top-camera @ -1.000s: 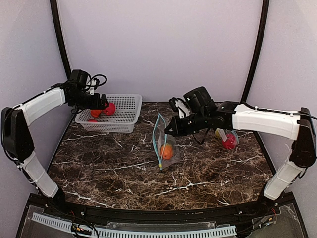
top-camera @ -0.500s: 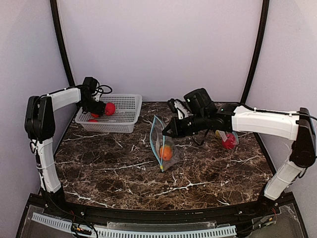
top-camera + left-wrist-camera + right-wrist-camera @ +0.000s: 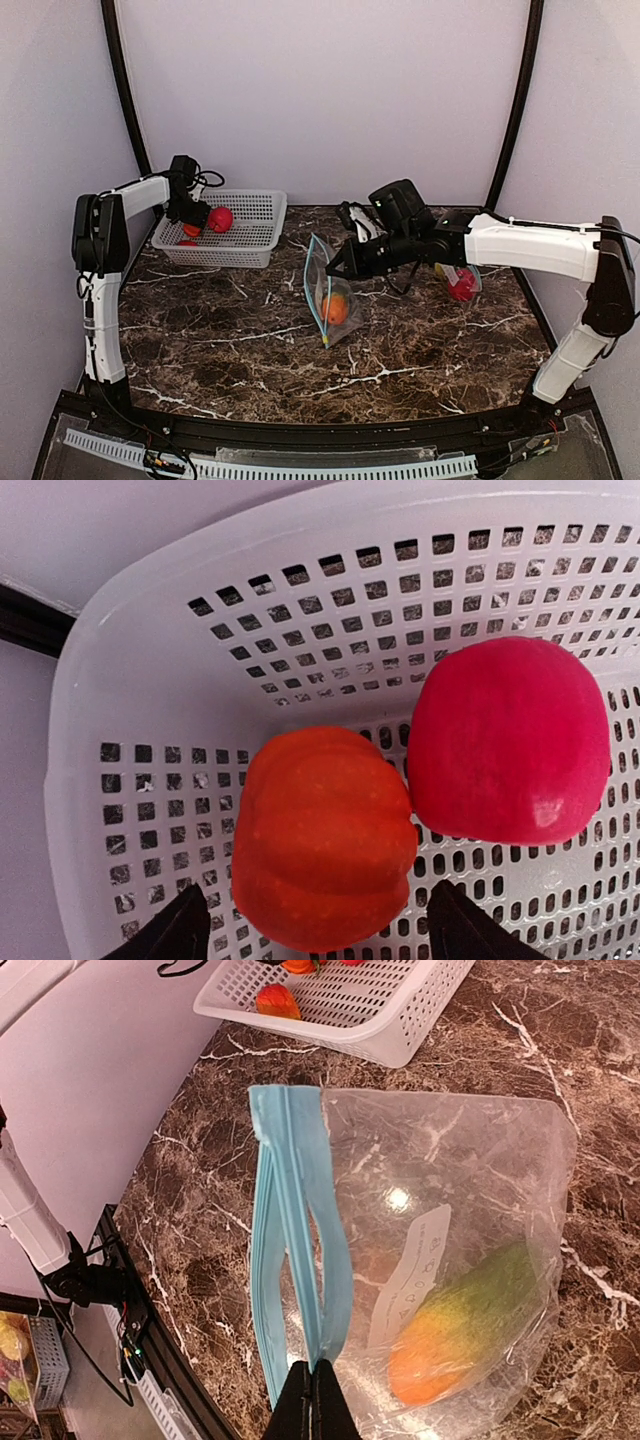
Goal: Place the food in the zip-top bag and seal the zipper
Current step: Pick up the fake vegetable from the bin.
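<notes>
A clear zip-top bag [image 3: 330, 290] with a blue zipper strip [image 3: 300, 1210] stands mid-table, holding an orange-green fruit [image 3: 336, 307], also seen in the right wrist view [image 3: 460, 1340]. My right gripper [image 3: 342, 267] is shut on the zipper strip's edge [image 3: 313, 1385], and the bag mouth gapes slightly. My left gripper [image 3: 190, 222] is open inside the white basket [image 3: 255, 215]. Its fingertips [image 3: 190, 930] straddle an orange ribbed fruit [image 3: 325, 840] without touching it. A red fruit [image 3: 510, 745] lies against the orange one.
Another red fruit [image 3: 187, 243] lies at the basket's near left corner. A red fruit [image 3: 462, 285] and a yellow-green one [image 3: 440, 268] sit in clear wrapping at the right, behind my right arm. The basket's rim [image 3: 380, 1045] is just beyond the bag.
My left arm has folded up and swung away from the left wall, with its gripper staying over the basket's left end. My right gripper shifted slightly left with the bag edge.
</notes>
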`<state>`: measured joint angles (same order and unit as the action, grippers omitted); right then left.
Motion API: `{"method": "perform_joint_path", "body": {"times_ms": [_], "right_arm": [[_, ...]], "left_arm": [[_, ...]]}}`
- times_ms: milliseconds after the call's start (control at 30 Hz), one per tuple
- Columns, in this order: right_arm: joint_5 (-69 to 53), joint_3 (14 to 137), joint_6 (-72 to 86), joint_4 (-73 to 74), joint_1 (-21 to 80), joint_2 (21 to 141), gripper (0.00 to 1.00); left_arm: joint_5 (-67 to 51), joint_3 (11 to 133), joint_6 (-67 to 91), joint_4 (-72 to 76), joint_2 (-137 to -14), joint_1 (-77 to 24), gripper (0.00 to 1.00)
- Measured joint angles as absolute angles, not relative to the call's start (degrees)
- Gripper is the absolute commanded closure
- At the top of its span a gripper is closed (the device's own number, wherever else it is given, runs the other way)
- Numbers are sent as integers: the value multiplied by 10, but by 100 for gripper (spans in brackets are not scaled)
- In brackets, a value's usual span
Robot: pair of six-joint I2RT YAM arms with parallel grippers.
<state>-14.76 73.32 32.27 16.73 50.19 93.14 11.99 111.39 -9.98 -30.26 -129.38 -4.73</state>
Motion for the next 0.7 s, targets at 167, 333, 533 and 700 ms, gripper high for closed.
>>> {"method": "perform_joint_path", "body": {"times_ms": [167,333,533,700], "right_arm": [[-150,734,323,168,502,932,100],[-152,734,323,168,502,932,100],[-152,735,325,168,502,933,100],[-152,735,327,168,502,935,100]], "left_arm": [[122,1139,-112,-308,-1331,-47,26],[133,1159,-119,-311,-1346,-47,39],[141,1160,-123,-310,-1347,-47,47],[143,1160,-123,-310,-1347,-47,50]]}}
